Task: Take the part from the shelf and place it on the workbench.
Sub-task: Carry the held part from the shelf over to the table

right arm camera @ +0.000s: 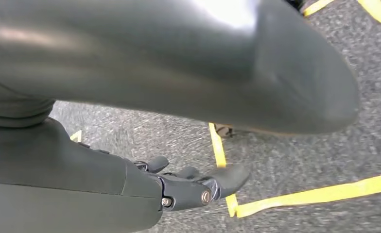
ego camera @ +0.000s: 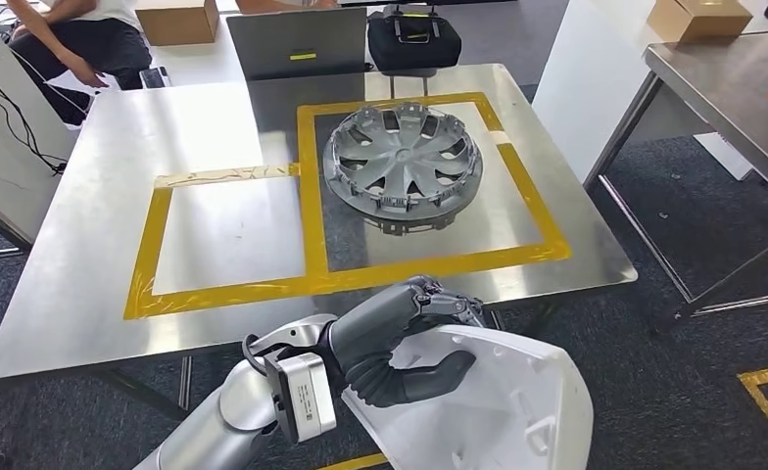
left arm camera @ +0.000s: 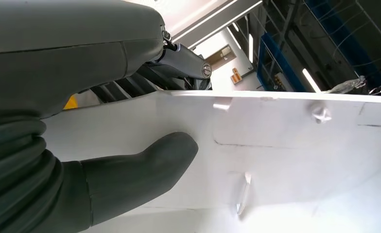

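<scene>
Workbench (ego camera: 86, 255) ahead. Taped outlines on its top: smaller one (ego camera: 150, 245) left, larger one (ego camera: 532, 230) right, sharing a side. Wheel cover (ego camera: 402, 162) lies inside the larger outline, toward its far half. Behind the bench: laptop (ego camera: 297, 41), bag (ego camera: 414, 39) just right of it, box (ego camera: 176, 20) to the left, seated person (ego camera: 76, 39) at far left. Second table (ego camera: 733, 88) right, box (ego camera: 698, 17) on it. Left hand (ego camera: 409, 338) holds panel part (ego camera: 498, 401) before the bench's near edge.

The left arm is raised, its hand (ego camera: 414, 338) clamped with thumb and fingers on opposite faces. The right hand (right arm camera: 188, 187) is hung empty, fingers loosely apart.
</scene>
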You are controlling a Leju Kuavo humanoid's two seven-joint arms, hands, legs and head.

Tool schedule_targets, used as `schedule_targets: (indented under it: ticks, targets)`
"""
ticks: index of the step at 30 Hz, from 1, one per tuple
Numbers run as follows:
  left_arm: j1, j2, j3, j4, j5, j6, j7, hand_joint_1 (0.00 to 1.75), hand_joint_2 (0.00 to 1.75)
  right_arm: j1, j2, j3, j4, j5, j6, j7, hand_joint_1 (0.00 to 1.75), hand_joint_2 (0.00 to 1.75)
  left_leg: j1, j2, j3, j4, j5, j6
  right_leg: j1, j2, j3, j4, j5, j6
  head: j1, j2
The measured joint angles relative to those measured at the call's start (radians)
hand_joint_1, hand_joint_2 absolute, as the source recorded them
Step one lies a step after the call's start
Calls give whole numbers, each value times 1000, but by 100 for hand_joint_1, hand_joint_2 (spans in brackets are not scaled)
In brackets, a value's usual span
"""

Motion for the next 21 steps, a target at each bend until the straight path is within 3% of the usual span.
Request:
schedule_targets:
  ticks: [2,3,4,6,8,12,14,17,18,19,21]
  targets:
    - [3,0,0,0,0,1,0,175,175,3,0,2,0,0,-7,0,0,0,-1,-7,14,0,-16,3,0,0,-84,93,-49,4,2,0]
    - [4,0,0,0,0,1,0,175,175,5,0,2,0,1,-11,0,0,0,-1,-11,25,0,-25,2,0,0,-108,98,-52,4,3,0]
    - [4,0,0,0,0,2,0,175,175,6,0,2,0,1,-15,0,0,0,-1,-15,39,0,-35,0,0,0,-115,69,-29,2,4,0]
    - [4,0,0,-1,0,5,0,175,175,6,-1,3,0,1,-19,1,0,0,-1,-18,67,0,-57,-6,1,0,-95,-57,81,-3,6,0]
    - [4,2,0,-2,-1,8,0,175,175,7,-1,3,0,0,-20,2,0,0,-3,-19,84,-2,-76,-16,7,0,-75,-149,149,-14,8,0]
    - [4,4,0,-12,-3,13,2,175,175,8,0,6,0,1,-20,3,0,0,-8,-16,102,4,-87,-39,6,-1,-52,-174,159,-43,9,0]
    - [2,6,0,-17,-3,15,2,175,175,7,0,8,0,2,-20,4,0,0,-7,-1,72,71,-106,-49,1,-2,-28,-178,150,-53,5,0]
    - [6,14,0,-19,-3,17,2,175,175,7,0,10,0,5,-19,4,0,0,-3,14,-47,250,-174,-59,1,-4,-1,-180,125,-59,1,0]
    - [8,16,0,-19,-3,18,2,175,175,8,0,12,0,6,-19,4,0,0,-2,15,-75,276,-182,-61,1,-5,8,-180,116,-59,0,0]
    - [9,18,0,-21,-3,19,3,175,175,9,0,14,0,7,-18,4,0,0,-2,15,-87,266,-167,-61,1,-5,20,-180,107,-59,0,0]
    - [9,21,0,-25,-3,22,5,175,175,9,0,17,0,9,-16,2,0,0,-2,18,-64,155,-77,-56,1,-5,47,-180,86,-56,-1,0]
